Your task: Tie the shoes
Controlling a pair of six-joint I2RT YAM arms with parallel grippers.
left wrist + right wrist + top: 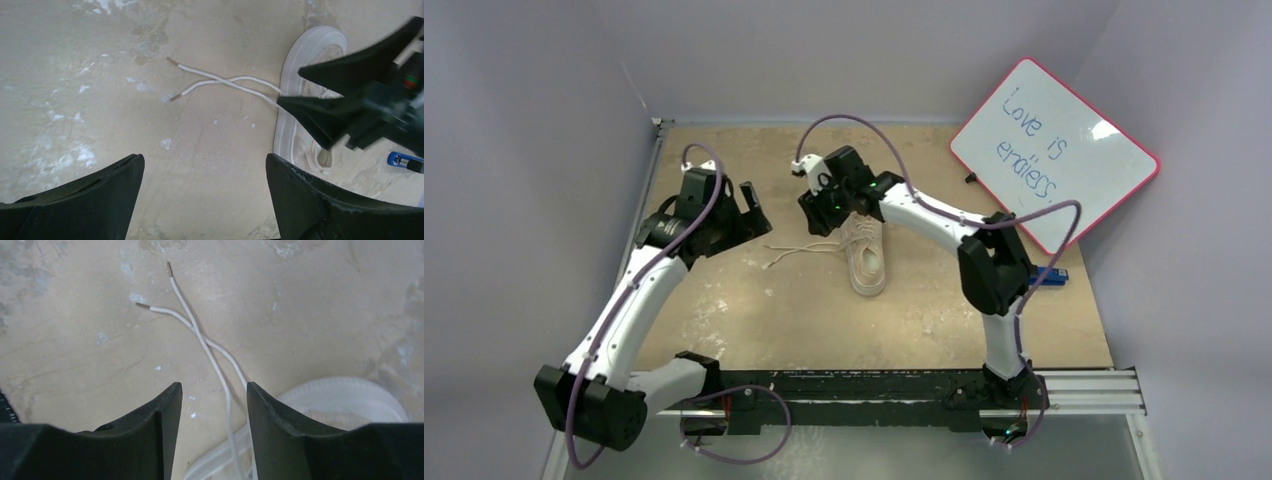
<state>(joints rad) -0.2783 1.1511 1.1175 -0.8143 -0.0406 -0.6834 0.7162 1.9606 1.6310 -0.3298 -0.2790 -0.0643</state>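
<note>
From above, the cream sneaker [868,265] lies mid-tabletop [754,320], its laces [796,250] trailing left. The left gripper [746,205] hangs left of the sneaker, and the right gripper [819,215] is above its far end. Left wrist view: jaws wide, empty. Right wrist view: jaws narrowly parted above the crossed laces, gripping nothing.

Matt cream canvas sneaker [868,262] with cloth laces [220,82]; rough, scuffed wooden table [774,320]; glossy whiteboard [1054,150]
</note>
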